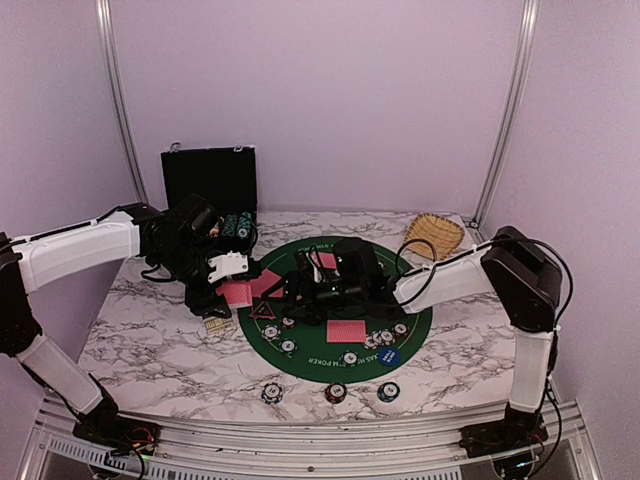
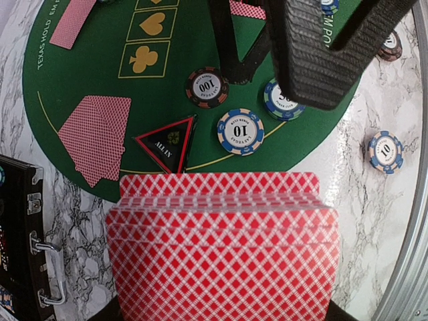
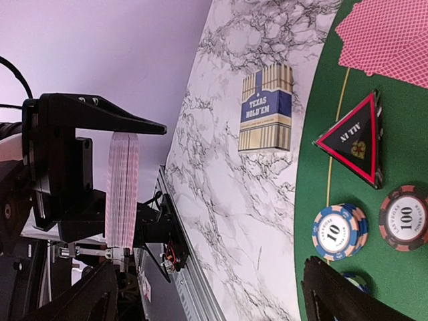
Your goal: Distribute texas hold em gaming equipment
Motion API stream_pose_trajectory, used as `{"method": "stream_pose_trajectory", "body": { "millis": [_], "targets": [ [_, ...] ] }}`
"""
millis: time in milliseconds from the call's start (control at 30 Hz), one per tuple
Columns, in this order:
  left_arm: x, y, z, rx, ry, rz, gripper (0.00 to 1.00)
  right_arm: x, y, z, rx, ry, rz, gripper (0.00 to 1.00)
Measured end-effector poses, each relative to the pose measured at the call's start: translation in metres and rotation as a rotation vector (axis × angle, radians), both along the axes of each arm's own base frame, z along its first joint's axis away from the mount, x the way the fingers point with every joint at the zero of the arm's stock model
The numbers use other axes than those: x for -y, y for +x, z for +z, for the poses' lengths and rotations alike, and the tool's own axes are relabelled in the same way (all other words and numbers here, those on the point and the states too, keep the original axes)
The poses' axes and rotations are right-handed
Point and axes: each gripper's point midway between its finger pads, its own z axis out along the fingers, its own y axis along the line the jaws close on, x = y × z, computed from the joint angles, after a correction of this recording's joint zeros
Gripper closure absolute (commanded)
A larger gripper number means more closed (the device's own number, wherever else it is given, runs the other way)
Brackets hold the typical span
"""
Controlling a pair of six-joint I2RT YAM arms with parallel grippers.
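A red-backed deck (image 2: 224, 254) is held in the left gripper (image 1: 226, 282). Its jaws are closed against the deck's two side edges, and the cards are slightly fanned. The deck is held in the air at the left rim of the green mat (image 2: 87, 73). In the right wrist view it is seen edge-on, clear of the marble table (image 1: 150, 340).

The right gripper (image 1: 306, 290) is placed over the middle of the mat. Its fingers (image 2: 311, 60) are spread wide and nothing is held between them.

On the mat, a triangle (image 2: 167, 144) marked "ALL IN" is found near the left rim, just beside a pair of overlapping cards (image 2: 97, 137). A "100" chip (image 2: 206, 87) and blue "10" chips (image 2: 240, 131) are set a little further in from that rim, close to the triangle. Another pair of cards (image 1: 347, 331) is laid on the near half of the mat, and a blue button (image 1: 388, 355) is seen at the near right rim.

Three more chips (image 1: 335, 392) are lined up on the marble just off the mat's near edge. A card box (image 3: 265, 107) marked "TEXAS HOLD'EM" is laid on the marble just off the left rim. A black case (image 1: 210, 180) is stood open beyond the mat's far left, and a basket (image 1: 435, 232) is placed beyond its far right.
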Motion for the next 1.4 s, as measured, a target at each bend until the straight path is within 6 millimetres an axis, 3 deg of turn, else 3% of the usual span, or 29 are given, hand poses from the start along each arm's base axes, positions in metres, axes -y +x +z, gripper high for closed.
{"method": "stream_pose_trajectory", "body": {
  "millis": [400, 1400],
  "targets": [
    [0.000, 0.000, 0.000, -0.004, -0.001, 0.003, 0.80, -0.024, -0.007, 0.020, -0.011, 0.107, 0.053, 0.10],
    [0.004, -0.002, -0.003, -0.010, 0.004, -0.008, 0.80, -0.084, 0.001, 0.001, -0.085, 0.163, 0.118, 0.14]
  ]
}}
